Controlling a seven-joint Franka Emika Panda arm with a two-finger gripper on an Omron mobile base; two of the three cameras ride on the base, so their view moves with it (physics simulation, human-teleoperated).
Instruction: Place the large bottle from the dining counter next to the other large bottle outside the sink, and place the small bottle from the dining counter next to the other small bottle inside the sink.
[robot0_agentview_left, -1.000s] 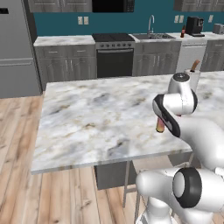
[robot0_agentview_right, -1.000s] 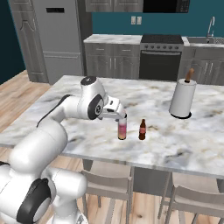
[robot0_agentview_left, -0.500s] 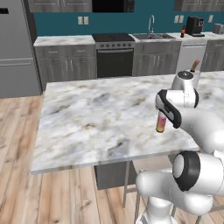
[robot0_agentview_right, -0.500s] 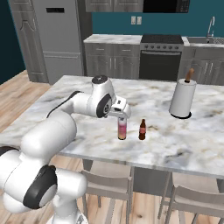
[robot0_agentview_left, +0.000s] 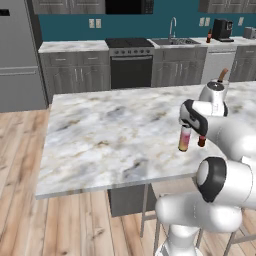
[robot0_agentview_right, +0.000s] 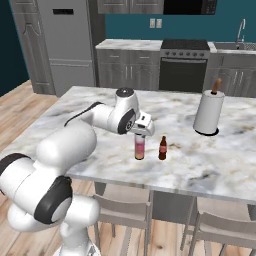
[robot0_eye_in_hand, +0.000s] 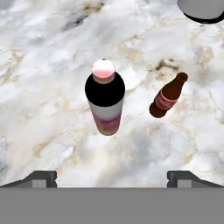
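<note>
Large bottle (robot0_eye_in_hand: 105, 103), pink-capped with a dark shoulder, stands upright on the dining counter (robot0_agentview_left: 105, 130), with the small brown bottle (robot0_eye_in_hand: 167, 97) just to its right. The gripper (robot0_eye_in_hand: 111, 177) is held above it, fingers spread wide and empty. The large bottle is judged rigid, smooth and top-heavy, best grasped around the mid-body.

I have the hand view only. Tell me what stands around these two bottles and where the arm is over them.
Observer: The gripper hangs open just above the large bottle, touching nothing.
Operator: Give me the grey shape at my top edge.
Observer: That is a paper towel roll, upright on a dark base, farther along the dining counter than the small bottle.
Operator: Point me to the sink.
Observer: The sink sits in the back counter, right of the stove, across the floor from this counter.
</note>
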